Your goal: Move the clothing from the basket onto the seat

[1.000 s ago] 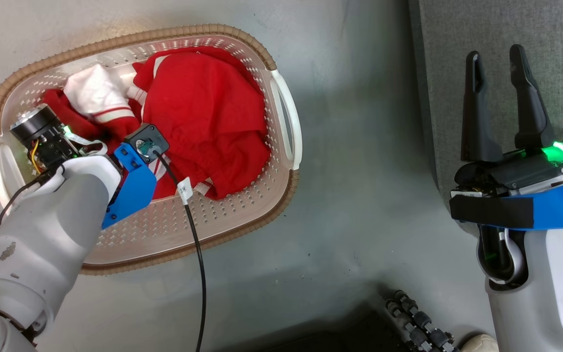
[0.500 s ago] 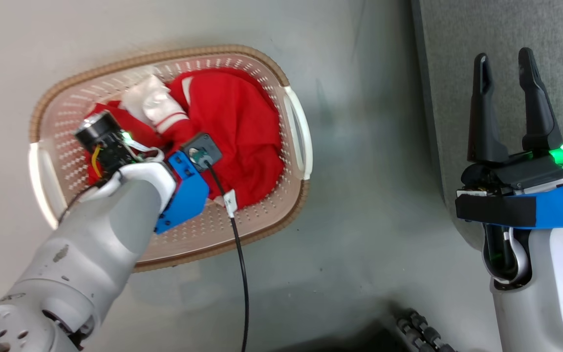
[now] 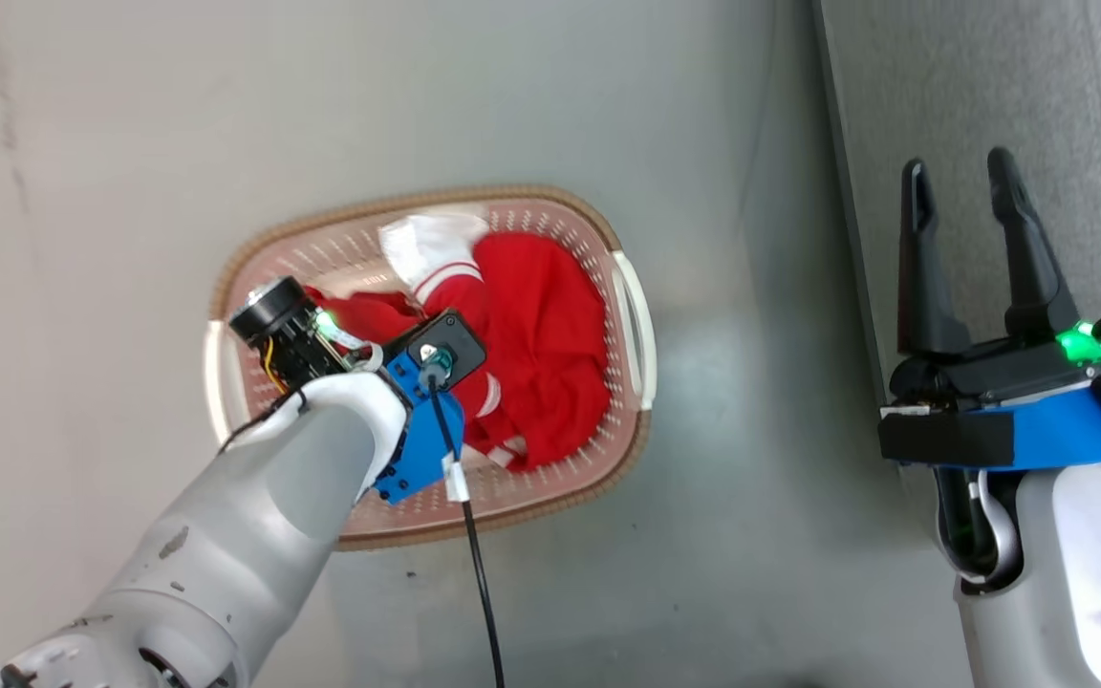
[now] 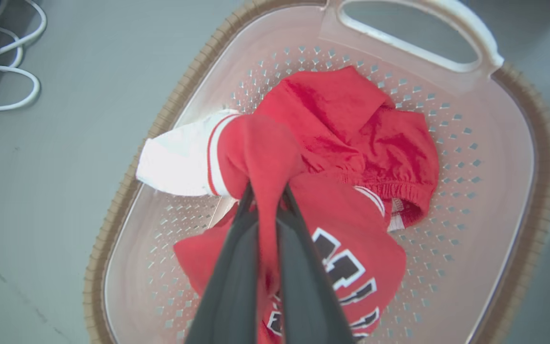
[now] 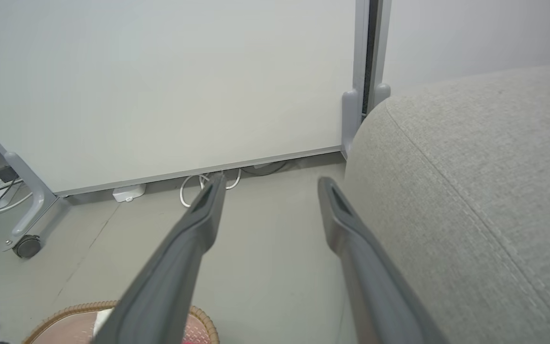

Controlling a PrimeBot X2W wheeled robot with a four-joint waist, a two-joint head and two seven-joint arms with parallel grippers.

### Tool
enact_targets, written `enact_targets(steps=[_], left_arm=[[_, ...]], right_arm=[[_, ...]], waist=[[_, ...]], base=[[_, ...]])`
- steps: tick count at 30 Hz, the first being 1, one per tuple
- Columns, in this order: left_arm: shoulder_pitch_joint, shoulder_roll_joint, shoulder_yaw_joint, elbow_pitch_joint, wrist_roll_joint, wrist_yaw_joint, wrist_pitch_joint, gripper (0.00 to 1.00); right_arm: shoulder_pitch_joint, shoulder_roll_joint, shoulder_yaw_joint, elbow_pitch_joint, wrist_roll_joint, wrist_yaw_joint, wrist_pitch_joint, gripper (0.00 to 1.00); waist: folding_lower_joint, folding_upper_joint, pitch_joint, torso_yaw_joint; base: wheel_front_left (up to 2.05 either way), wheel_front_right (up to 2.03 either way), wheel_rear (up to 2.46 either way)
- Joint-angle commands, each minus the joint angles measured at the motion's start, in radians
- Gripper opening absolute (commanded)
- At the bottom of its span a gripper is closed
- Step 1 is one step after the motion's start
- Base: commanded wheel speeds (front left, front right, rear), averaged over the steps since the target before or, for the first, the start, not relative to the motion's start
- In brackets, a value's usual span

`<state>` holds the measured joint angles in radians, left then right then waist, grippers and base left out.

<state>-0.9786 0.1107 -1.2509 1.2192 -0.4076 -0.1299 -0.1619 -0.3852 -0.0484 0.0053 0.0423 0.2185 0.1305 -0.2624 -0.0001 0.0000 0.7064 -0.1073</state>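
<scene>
Clothing: both red pieces are in the basket, bunched toward the end with the white handle. The jersey lies lettering-up, directly below my left wrist camera. The plainer red piece, with a gathered hem, is heaped just beyond it and touches it. A white sleeve with a red stripe at its cuff pokes out toward the basket's side wall.

Left tool: narrow, pinched on a raised fold of the red cloth. The fold stands up between the two dark fingers and is pulled taut above the heap. The fold belongs to the jersey. From the head view, my left forearm reaches down over the basket and hides the fingers.

The basket sits on the grey floor, its brown rim partly hidden by my left forearm, to the left of the seat and apart from it. White cables lie looped on the floor outside the basket.

Right tool: wide, fingers spread, hanging over the seat's near edge. In the right wrist view, bare floor shows through the gap. The seat's rounded grey edge and stitched seam are at the right, and a pale partition panel on a castor stands behind.
</scene>
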Motion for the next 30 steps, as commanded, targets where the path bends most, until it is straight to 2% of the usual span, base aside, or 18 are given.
enact_targets(steps=[1,8,16,24,30], left_arm=[[0.010,-0.006,0.005,-0.006,-0.016,-0.001,-0.016,0.00],[0.050,-0.018,0.031,-0.024,-0.081,-0.001,-0.089,0.00],[0.083,-0.018,0.098,-0.113,-0.138,-0.001,-0.105,0.00],[0.140,0.024,0.174,-0.259,-0.106,0.033,-0.105,0.00],[0.180,0.040,0.238,-0.349,-0.092,0.040,-0.105,0.00]], right_arm=[[0.014,-0.004,-0.003,0.005,-0.008,0.000,-0.004,1.00],[0.055,-0.004,-0.005,0.027,-0.027,0.000,-0.004,1.00],[0.119,-0.004,-0.016,0.055,-0.033,0.000,-0.004,1.00],[0.183,-0.004,-0.013,0.076,-0.021,0.000,-0.004,1.00],[0.226,-0.004,-0.007,0.091,-0.016,0.000,-0.004,1.00]], waist=[[0.0001,0.0000,-0.059,0.035],[0.0001,0.0000,-0.176,0.069],[0.0001,0.0000,-0.299,0.103],[0.0001,0.0000,-0.410,0.124],[0.0001,0.0000,-0.487,0.131]], base=[[0.00,0.00,0.00],[0.00,0.00,0.00],[0.00,0.00,0.00],[0.00,0.00,0.00],[0.00,0.00,0.00]])
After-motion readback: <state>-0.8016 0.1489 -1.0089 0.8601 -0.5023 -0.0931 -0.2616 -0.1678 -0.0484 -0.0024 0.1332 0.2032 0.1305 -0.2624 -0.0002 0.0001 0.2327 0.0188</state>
